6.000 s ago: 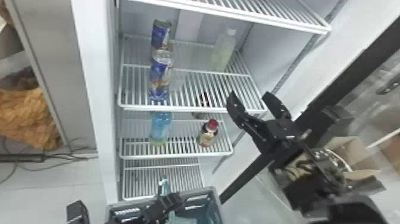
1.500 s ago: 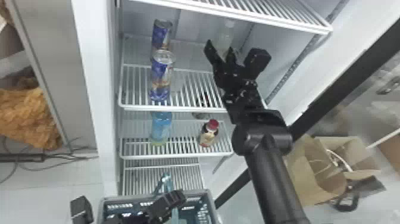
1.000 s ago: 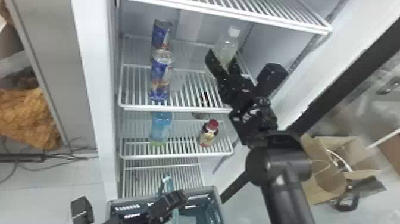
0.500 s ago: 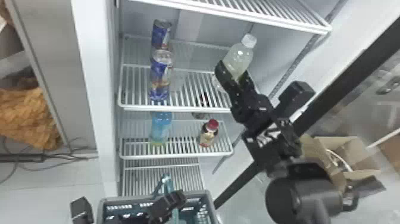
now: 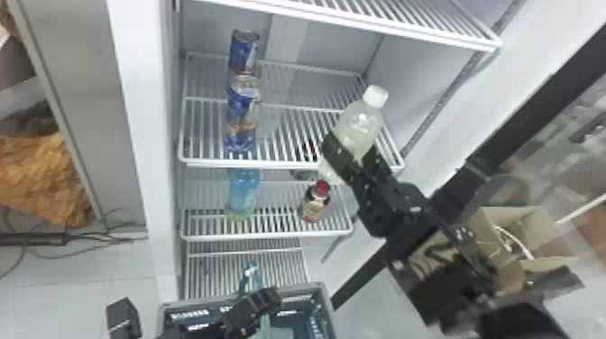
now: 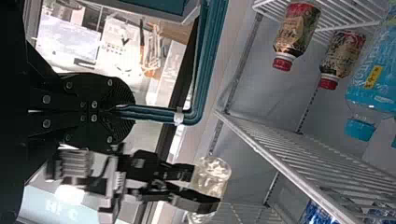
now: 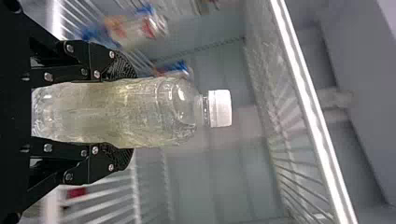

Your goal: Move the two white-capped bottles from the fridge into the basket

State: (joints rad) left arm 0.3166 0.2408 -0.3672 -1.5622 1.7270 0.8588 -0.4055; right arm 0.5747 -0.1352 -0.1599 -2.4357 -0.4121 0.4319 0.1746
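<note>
here's the fridge (image 5: 137, 135), biggest thing on stage, and the basket (image 5: 203, 299) waits down at its foot. the left gripper (image 6: 133, 112) has its fingers pressed together on the basket handle (image 6: 156, 115); should the handle pivot in that pinch, the basket could tip as weight lands.

over to the right gripper (image 7: 130, 114), and it's pinching a bottle (image 5: 358, 128) round the body, tilted, right by the front rail (image 5: 279, 166) of the shelf! lower it too soon and the base could snag that rail, twisting it in the fingers. smooth, rounded plastic, so a hard jerk might slide it loose.

and look below: the red-capped bottle (image 5: 314, 203) stands near the likely way down, and a low swing could topple it. topmost, the white cap (image 5: 375, 96) points up and out, so a steep tilt may catch the basket's edge.
</note>
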